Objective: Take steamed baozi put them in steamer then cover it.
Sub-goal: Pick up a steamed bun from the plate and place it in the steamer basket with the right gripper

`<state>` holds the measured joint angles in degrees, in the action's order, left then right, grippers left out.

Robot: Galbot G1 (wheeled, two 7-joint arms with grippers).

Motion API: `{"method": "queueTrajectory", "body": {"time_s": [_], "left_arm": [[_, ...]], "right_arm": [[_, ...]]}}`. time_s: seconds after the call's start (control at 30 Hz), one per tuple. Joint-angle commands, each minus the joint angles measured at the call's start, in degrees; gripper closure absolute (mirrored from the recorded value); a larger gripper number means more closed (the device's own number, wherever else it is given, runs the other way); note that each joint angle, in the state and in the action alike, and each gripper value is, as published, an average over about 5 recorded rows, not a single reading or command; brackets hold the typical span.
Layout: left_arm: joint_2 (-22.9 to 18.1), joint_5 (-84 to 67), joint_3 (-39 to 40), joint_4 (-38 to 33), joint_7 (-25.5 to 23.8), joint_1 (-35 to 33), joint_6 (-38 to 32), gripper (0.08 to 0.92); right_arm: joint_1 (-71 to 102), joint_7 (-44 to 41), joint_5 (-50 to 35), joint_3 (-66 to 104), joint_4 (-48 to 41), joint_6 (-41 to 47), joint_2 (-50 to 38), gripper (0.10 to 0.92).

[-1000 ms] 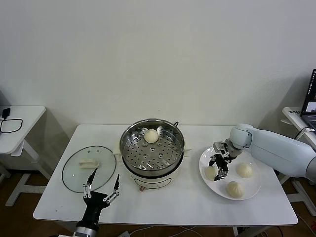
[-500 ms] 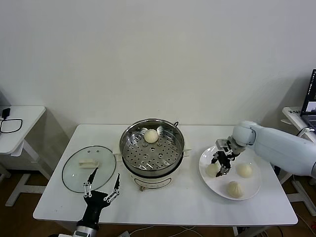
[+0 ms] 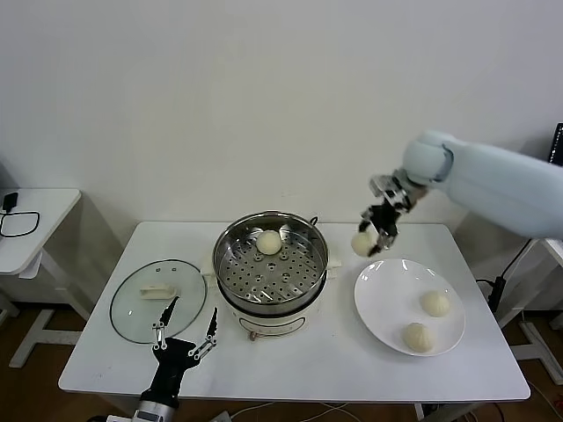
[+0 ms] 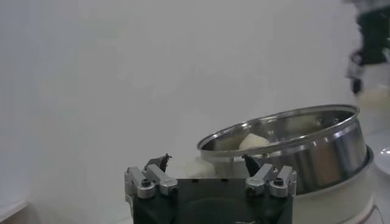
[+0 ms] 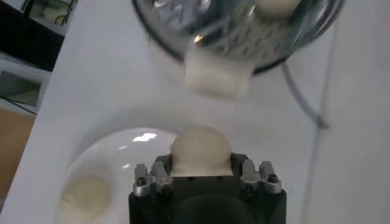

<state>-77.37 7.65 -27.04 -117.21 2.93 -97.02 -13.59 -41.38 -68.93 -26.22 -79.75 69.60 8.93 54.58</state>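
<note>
Plain off-white wall (image 3: pixel 264 97) fills the back, evenly lit, no windows in view. White rectangular table (image 3: pixel 299 360) stands against it. Smaller white side table (image 3: pixel 31 220) at far left on a white frame, with a black cable (image 3: pixel 16 220) looped on top. Another white stand (image 3: pixel 541 299) at the right edge, partly cut off, dark cable hanging beside it. Brownish floor (image 3: pixel 22 360) shows below at left.

A staged test room rather than a kitchen; a bare white wall (image 3: pixel 264 97), a white folding table (image 3: pixel 299 360), a side desk (image 3: pixel 35 220) carrying a black cable (image 3: pixel 18 220).
</note>
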Motion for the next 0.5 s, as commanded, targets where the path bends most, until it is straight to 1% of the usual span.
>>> {"method": "queueTrajectory", "body": {"time_s": [0.03,0.23,0.5], "left_arm": [[0.04,0.1,0.14,0.32,0.07,0.17,-0.13,0.177],[-0.05,0.19,0.5,0.53,0.34,0.84,0.07,0.177],[-0.14,0.24,0.31,0.71,0.68,1.49,0.12,0.177]], "right_arm": [[-10.85,-0.12,-9.63,-4.97,2.18,3.52,10.47,0.378],[-8.84,5.1,-13.23,-8.58,3.02,6.67,19.25,0.38],[-3.41,10.78,-15.52,-10.28,-0.76,8.9,27.0,0.38]]}}
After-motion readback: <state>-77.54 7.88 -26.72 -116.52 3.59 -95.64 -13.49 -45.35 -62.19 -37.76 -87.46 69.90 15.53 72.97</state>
